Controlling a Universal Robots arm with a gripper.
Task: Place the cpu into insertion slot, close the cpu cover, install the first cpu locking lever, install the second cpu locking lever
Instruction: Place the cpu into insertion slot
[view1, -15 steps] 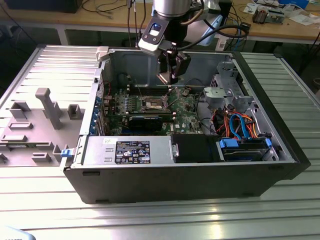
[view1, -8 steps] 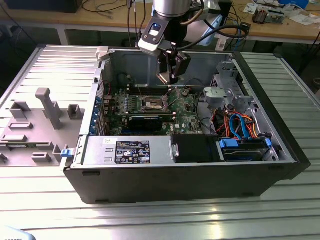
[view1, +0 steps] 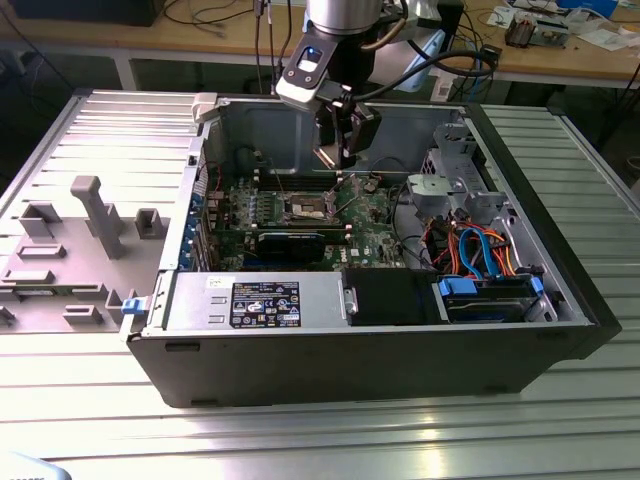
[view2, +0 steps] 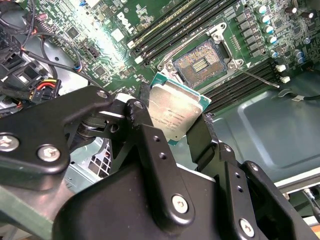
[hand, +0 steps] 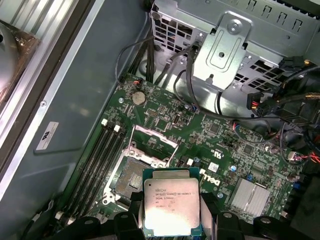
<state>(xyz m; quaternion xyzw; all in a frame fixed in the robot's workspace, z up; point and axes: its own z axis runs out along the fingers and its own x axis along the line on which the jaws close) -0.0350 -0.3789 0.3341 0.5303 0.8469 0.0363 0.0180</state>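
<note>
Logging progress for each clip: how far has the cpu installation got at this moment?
Nothing is seated yet. In hand: the gripper is shut on the flat square silver-grey cpu, held above the green board. The square silver-rimmed insertion slot lies empty, the thin silver cpu cover frame stands open, and a thin wire lever juts free. Placing, closing and both levers remain.

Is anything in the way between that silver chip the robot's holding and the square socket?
Nothing: in both wrist views the stretch from the cpu to the open insertion slot is bare.
</note>
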